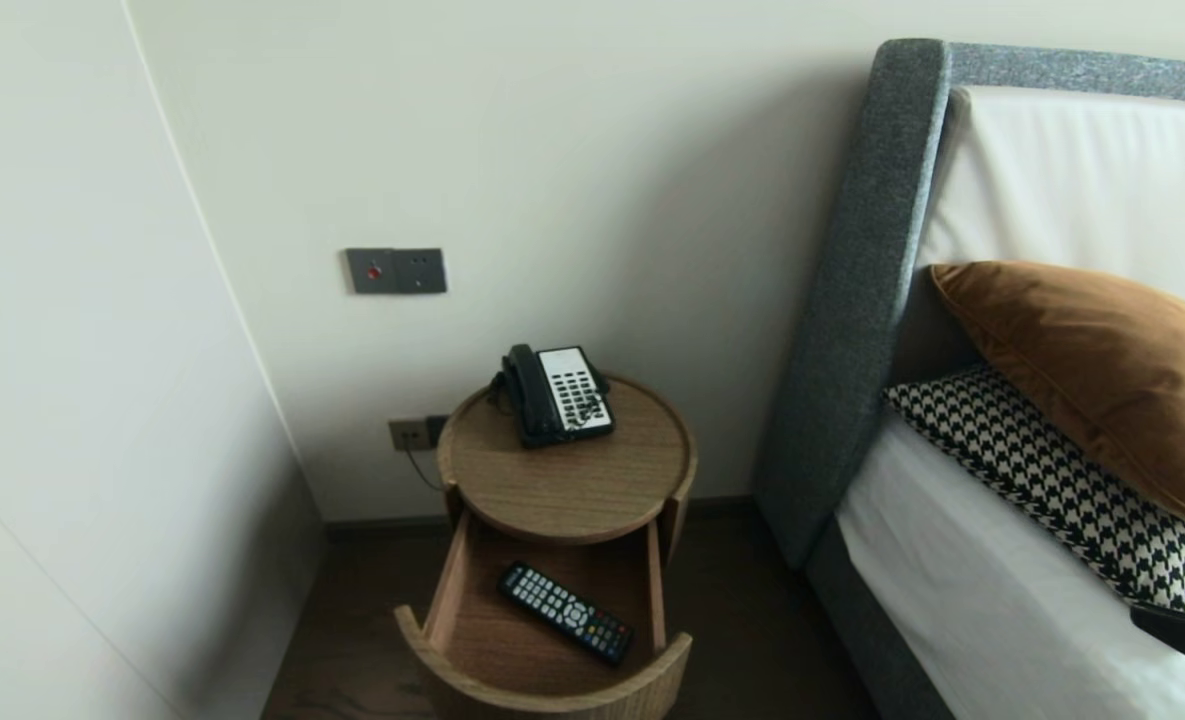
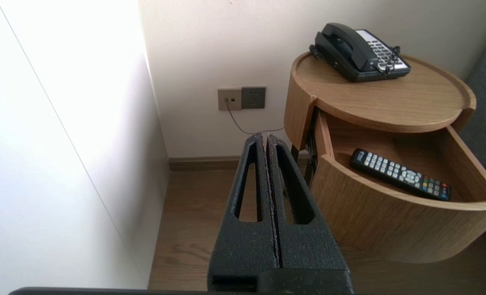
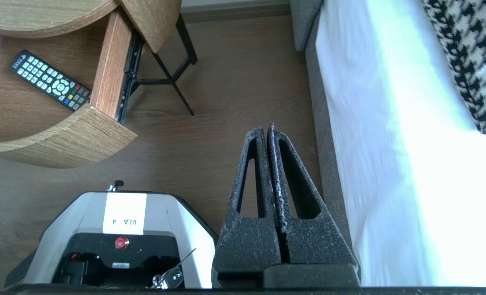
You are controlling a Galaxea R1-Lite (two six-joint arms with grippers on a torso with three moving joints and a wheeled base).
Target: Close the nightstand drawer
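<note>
While both hands are pressed fully shut and hold nothing, the slim black remote control (image 1: 566, 612) with white and coloured buttons lies flat and slantwise on the bottom board of the open drawer (image 1: 552, 692) of pale curved wood, pulled out from under the round wooden bedside surface (image 1: 572, 490); the left hand (image 2: 266, 137) hangs low beside the drawer's curved front, apart from it, over the brown wooden floor (image 2: 193, 213); the right hand (image 3: 266, 128) hangs over that floor between the drawer and the grey-framed bed (image 3: 390, 143) with its white sheet, touching neither, the robot's own grey and white base (image 3: 124, 221) close below it.

Judged from this, a shut hand meeting the remote control would only shove it; thin, flat and on smooth wood, it could skate into a corner or slip back under the overhanging top, out of easy reach; the drawer's walls hem it in, so opened fingers may catch the curved front or a side board; a knock there would probably send the drawer along its runners, or rock the stand on its thin black legs (image 3: 173, 78) and shift the black corded telephone (image 1: 557, 393) with a white keypad at the back of the top; the right arm, swinging inward, might graze the bed frame.
</note>
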